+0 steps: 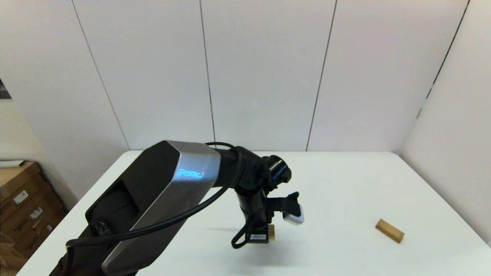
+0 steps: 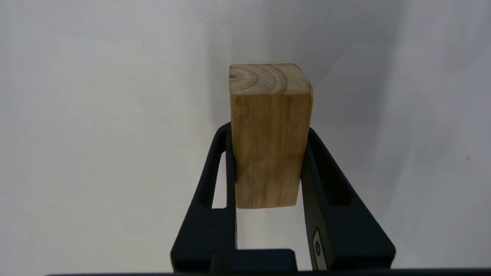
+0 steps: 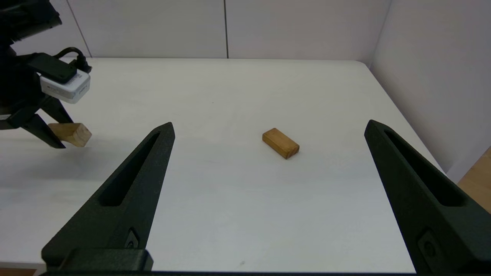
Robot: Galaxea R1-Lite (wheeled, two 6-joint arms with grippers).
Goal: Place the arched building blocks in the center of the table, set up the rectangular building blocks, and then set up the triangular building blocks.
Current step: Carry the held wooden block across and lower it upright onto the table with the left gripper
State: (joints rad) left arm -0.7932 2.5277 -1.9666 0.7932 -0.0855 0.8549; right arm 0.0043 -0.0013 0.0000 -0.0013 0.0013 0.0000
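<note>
I could read no text anywhere. The brown cardboard boxes stacked beside the large white rectangular table, off its left edge, carried small white labels, but their print was too small for me to make out.

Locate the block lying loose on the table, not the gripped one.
In the head view the rectangular block lies flat on the table's right side, well right of the left gripper, nothing beside it.
</note>
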